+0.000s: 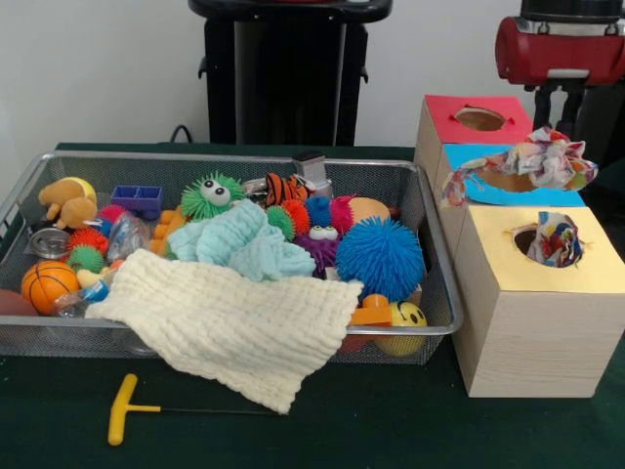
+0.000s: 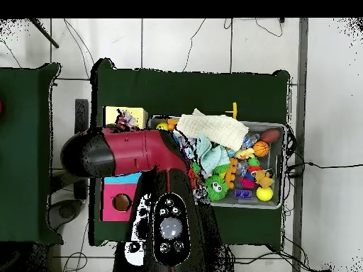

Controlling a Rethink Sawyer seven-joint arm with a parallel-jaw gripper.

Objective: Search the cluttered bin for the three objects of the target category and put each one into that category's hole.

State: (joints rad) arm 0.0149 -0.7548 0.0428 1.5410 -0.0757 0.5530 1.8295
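Note:
The wire-mesh bin (image 1: 20,200) is full of toys; it also shows in the overhead view (image 2: 282,164). A colourful dotted cloth (image 1: 557,239) sticks out of the round hole (image 1: 527,239) in the yellow-topped box (image 1: 586,269). A bunched pastel multicolour textile (image 1: 547,158) hangs from my gripper, above the boxes. My gripper (image 1: 562,109) is closed on that textile, under the red arm (image 1: 557,49). In the overhead view the arm (image 2: 135,152) hides the gripper and most of the boxes.
A cream knitted cloth (image 1: 234,327) drapes over the bin's front rim beside a mint cloth (image 1: 244,244). Spiky balls (image 1: 381,256), a small basketball (image 1: 47,283) and plush toys fill the bin. The red-topped box (image 1: 449,122) stands farthest. A yellow-handled tool (image 1: 122,408) lies before the bin.

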